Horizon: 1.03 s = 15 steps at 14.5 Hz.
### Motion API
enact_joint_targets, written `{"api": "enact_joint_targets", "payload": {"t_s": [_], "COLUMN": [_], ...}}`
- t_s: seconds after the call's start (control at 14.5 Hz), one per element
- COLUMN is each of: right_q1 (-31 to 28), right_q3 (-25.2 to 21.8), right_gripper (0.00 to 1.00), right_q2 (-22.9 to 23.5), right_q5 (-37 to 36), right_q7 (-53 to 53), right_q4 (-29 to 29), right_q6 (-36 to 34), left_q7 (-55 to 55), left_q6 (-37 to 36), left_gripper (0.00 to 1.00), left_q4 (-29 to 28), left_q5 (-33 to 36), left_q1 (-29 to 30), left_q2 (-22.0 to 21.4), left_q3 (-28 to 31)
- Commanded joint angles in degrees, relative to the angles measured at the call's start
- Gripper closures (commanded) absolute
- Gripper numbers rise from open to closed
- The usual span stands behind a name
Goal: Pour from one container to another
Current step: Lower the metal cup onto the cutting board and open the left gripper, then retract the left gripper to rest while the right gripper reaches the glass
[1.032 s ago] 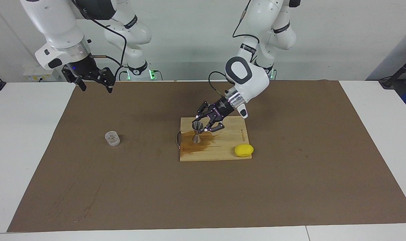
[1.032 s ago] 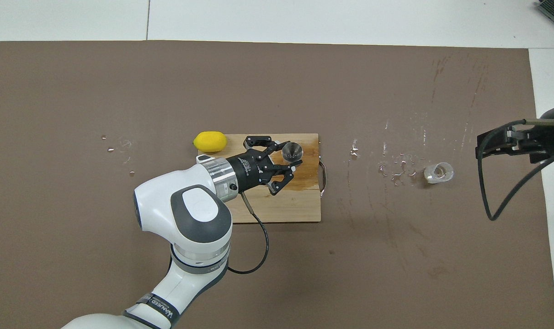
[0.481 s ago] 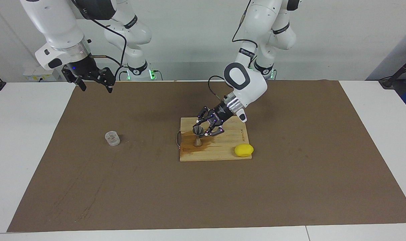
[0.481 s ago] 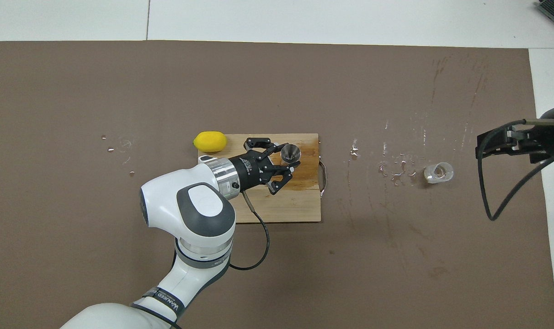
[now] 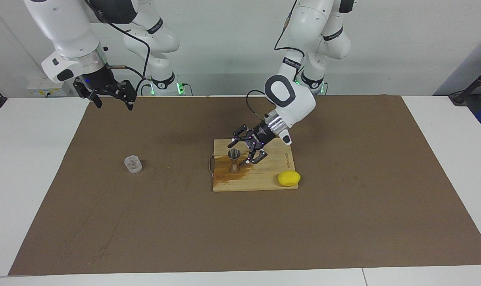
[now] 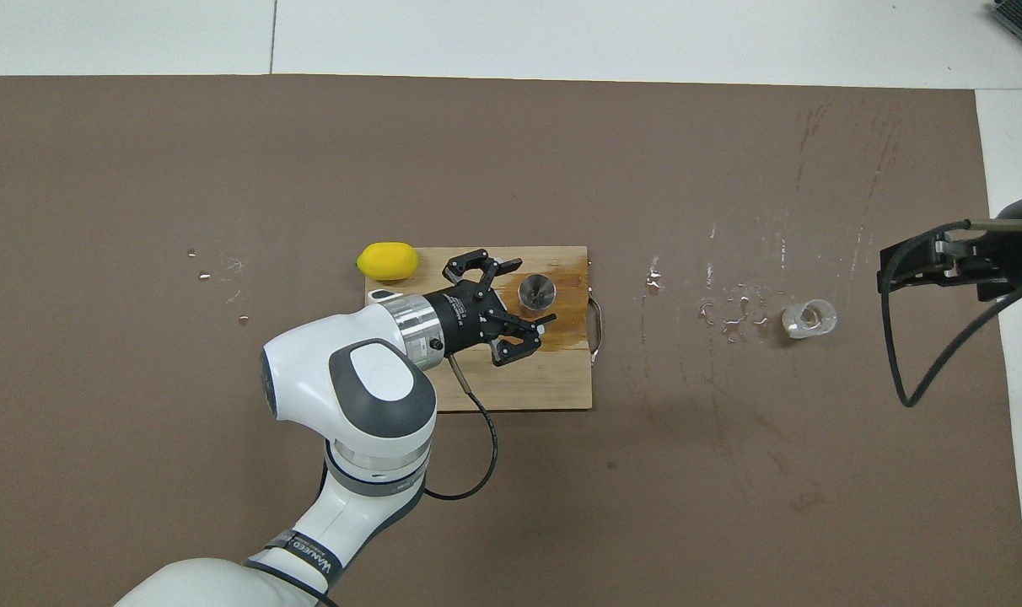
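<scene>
The steel jigger [image 5: 234,161] [image 6: 537,291] stands upright on the wet, stained part of the wooden cutting board [image 5: 266,176] [image 6: 519,384]. My left gripper [image 5: 241,151] [image 6: 528,293] is low over the board beside the jigger's upper cone. It is open, and its spread fingertips sit either side of the cone without touching it. The clear glass cup [image 5: 133,164] [image 6: 809,319] stands on the brown mat toward the right arm's end. My right gripper [image 5: 113,104] [image 6: 890,271] waits open, raised above the mat's edge by the robots.
A yellow lemon [image 5: 289,178] [image 6: 387,261] lies at the board's corner toward the left arm's end. Water drops [image 6: 730,316] dot the mat between the board and the cup. The board's metal handle [image 6: 596,319] points toward the cup.
The left gripper lowered the jigger onto the board, then opened and let it go. The jigger now stands free. The right arm and the cup have not moved.
</scene>
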Motion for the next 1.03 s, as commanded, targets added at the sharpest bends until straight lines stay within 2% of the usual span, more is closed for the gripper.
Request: {"api": "enact_joint_targets", "payload": {"t_s": [0.0, 0.21, 0.34, 0.41, 0.48, 0.55, 0.62, 0.69, 0.83, 0.96], "right_q1": [-1.0, -1.0, -1.52, -1.96, -1.61, -2.05, -2.31, -2.4, -4.32, -6.17], "right_q3": [0.33, 0.33, 0.07, 0.16, 0.16, 0.16, 0.16, 0.07, 0.16, 0.07], "right_gripper": [0.0, 0.0, 0.0, 0.0, 0.07, 0.08, 0.15, 0.28, 0.24, 0.08], "right_q2": [-0.53, -0.53, -0.53, -0.53, -0.44, -0.44, -0.36, -0.27, 0.17, 0.26], "right_q5": [1.13, 1.13, 1.13, 1.21, 1.21, 1.21, 1.48, 2.43, 2.97, 6.21], "right_q7": [-1.51, -1.51, -1.68, -1.25, -0.2, 3.55, 8.03, 10.77, 17.62, 25.87], "right_q4": [-0.53, -0.53, -0.53, -0.7, -0.62, -0.79, -1.66, -2.02, -3.68, -7.36], "right_q6": [-0.21, -0.21, -0.21, -0.13, 0.83, 2.58, 3.21, 3.74, 6.19, 9.79], "left_q7": [-0.19, -0.19, -0.54, -0.63, -0.54, -0.63, -0.63, -0.72, -1.07, -1.24], "left_q6": [0.78, 0.52, 0.69, 0.52, 0.51, 0.51, 0.78, 0.95, 1.04, 2.09], "left_gripper": [0.0, 0.0, 0.0, 0.0, 0.0, 0.0, 0.0, 0.0, 0.0, 0.0], "left_q4": [-0.53, -1.23, -1.24, -0.63, 0.16, 1.21, 1.92, 2.8, 4.55, 7.01], "left_q5": [-0.78, 2.54, 7.81, 12.88, 17.72, 22.47, 28.08, 33.27, 43.9, 61.27], "left_q1": [-1.11, -0.06, 2.74, 4.67, 6.61, 8.71, 10.56, 12.23, 16.36, 19.18], "left_q2": [-1.38, -6.91, -8.93, -9.38, -9.73, -9.65, -9.65, -9.56, -9.47, -9.21], "left_q3": [0.82, 0.91, 1.09, 1.09, 1.09, 1.09, 1.09, 1.09, 1.09, 1.09]}}
